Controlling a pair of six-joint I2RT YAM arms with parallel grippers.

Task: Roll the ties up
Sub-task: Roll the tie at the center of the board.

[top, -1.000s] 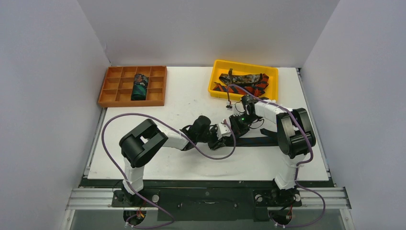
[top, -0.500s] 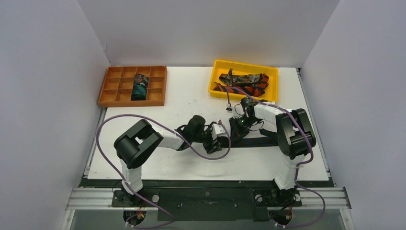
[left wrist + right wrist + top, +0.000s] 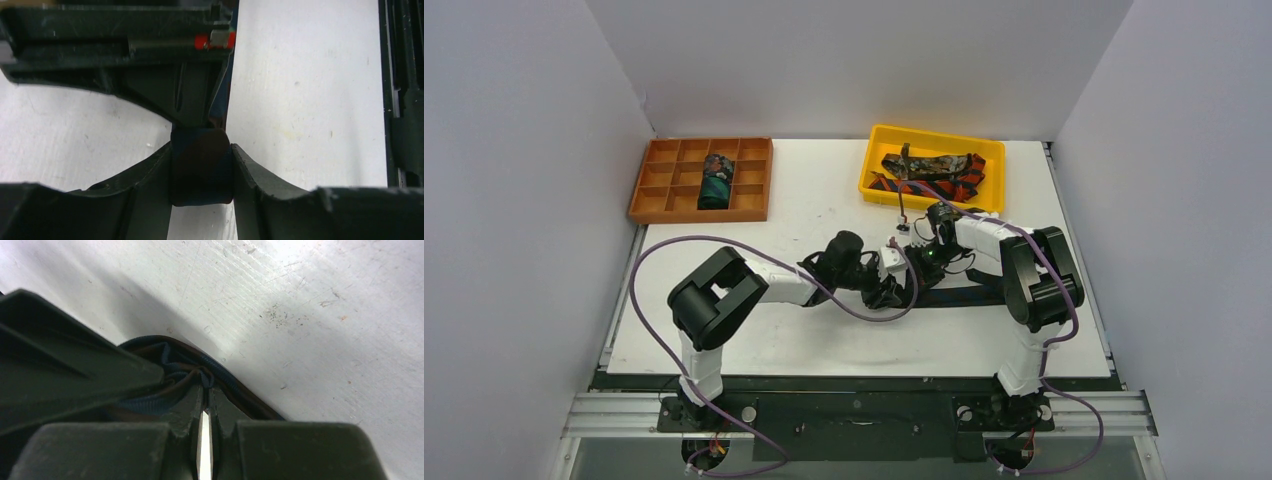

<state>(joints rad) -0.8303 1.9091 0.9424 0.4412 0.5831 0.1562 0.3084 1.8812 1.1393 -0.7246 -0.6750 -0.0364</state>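
The navy-black tie (image 3: 969, 294) lies flat across the table, its left end rolled up between my two grippers. My left gripper (image 3: 896, 288) is shut on the sides of this small roll, seen as a dark block in the left wrist view (image 3: 201, 167) between the fingertips (image 3: 165, 165). My right gripper (image 3: 916, 268) is shut, pinching folds at the roll's core (image 3: 170, 367) in the right wrist view. A dark teal patterned roll (image 3: 716, 180) sits in a compartment tray. The mottled brown tie (image 3: 929, 163) and the red-orange striped tie (image 3: 949, 185) lie in a yellow bin.
The orange compartment tray (image 3: 664, 170) stands at the back left. The yellow bin (image 3: 932, 136) stands at the back right. Purple cables (image 3: 664, 250) loop over the table by the left arm. The right arm's elbow (image 3: 1034, 270) sits over the tie's right end.
My left gripper moved a little left with the roll, then back right against the right gripper. The right gripper has stayed in place at the roll.
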